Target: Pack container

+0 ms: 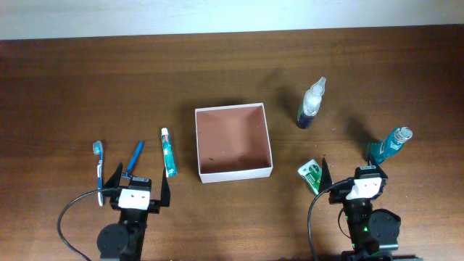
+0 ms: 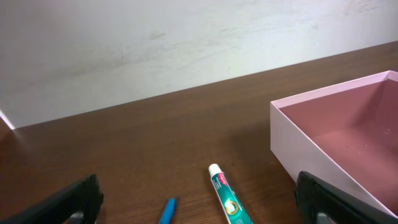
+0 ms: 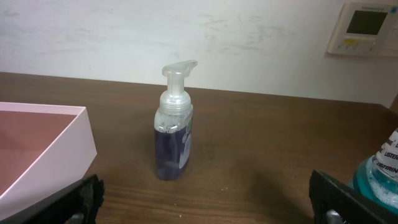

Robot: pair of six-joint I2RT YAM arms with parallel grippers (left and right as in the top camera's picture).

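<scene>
While the left gripper (image 1: 141, 183) and right gripper (image 1: 353, 172) sit low in the frame, both with fingers spread apart, a toothpaste tube (image 1: 168, 152) lies just above the left. The container (image 1: 233, 173) stands at centre frame on the table (image 1: 72, 87).

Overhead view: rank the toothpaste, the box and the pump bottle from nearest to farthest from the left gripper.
From the left gripper:
1. Toothpaste, just ahead to its right.
2. Box, table centre.
3. Pump bottle, far right side.
</scene>
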